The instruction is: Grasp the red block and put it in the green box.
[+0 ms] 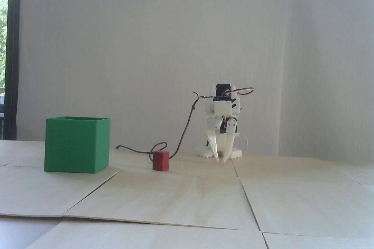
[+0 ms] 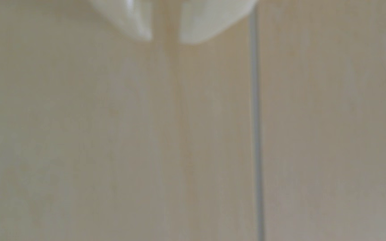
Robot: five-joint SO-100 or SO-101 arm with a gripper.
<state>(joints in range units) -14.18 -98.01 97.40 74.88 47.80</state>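
— While the green box (image 1: 76,144) sits at the left in the fixed view, what's the risk?

— My gripper (image 1: 221,160) is empty, tips nearly together, so I'd nudge the red block (image 1: 161,160) between them. A black cable (image 1: 183,132) loops behind it; I might snag that.

We see a small white plastic arm (image 1: 221,120) with black servo blocks, two long tapering white fingers (image 1: 214,146), a red-white-black wire loop (image 1: 244,90) on top and a dark cable (image 1: 184,132) trailing off.
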